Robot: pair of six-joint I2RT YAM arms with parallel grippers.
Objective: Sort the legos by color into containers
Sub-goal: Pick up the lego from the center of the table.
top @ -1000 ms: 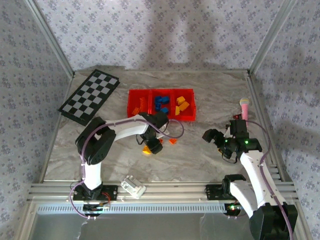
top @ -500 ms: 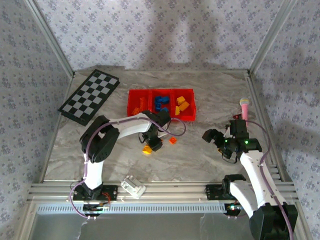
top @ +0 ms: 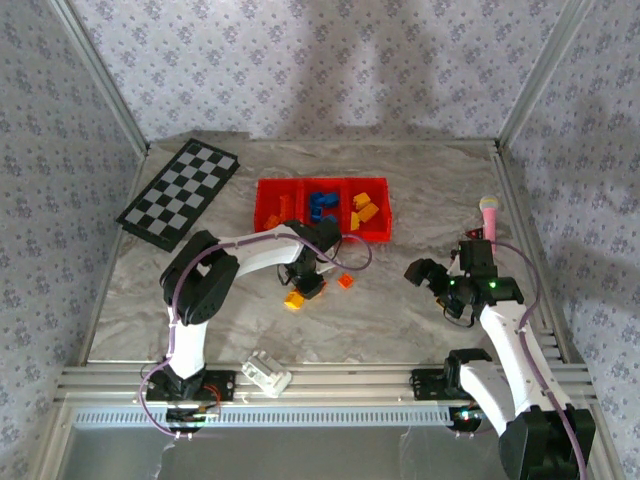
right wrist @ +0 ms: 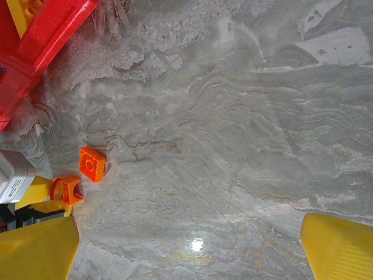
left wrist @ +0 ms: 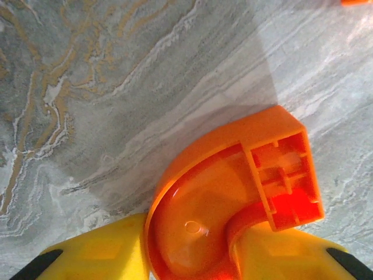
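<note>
My left gripper (top: pixel 294 299) is shut on a curved orange lego (left wrist: pixel 233 198), its yellow fingers (left wrist: pixel 93 259) pressing both sides just over the marble table. The right wrist view shows the same curved lego (right wrist: pixel 67 189) at its left edge. A small square orange lego (top: pixel 346 281) lies on the table just right of it, also seen from the right wrist (right wrist: pixel 92 164). The red containers (top: pixel 322 232) stand behind, holding orange, blue (top: pixel 322 205) and yellow legos (top: pixel 363 208) in separate compartments. My right gripper (top: pixel 425 272) hangs open over bare table, well to the right.
A black-and-white checkerboard (top: pixel 180 192) lies at the back left. A white plastic block (top: pixel 265 373) rests by the front rail. A pink-topped object (top: pixel 489 212) stands at the right edge. The red tray's corner (right wrist: pixel 35 46) is in the right wrist view.
The left arm's elbow has swung to the right while its fingertips stayed at the curved orange lego. The right arm has not moved.
</note>
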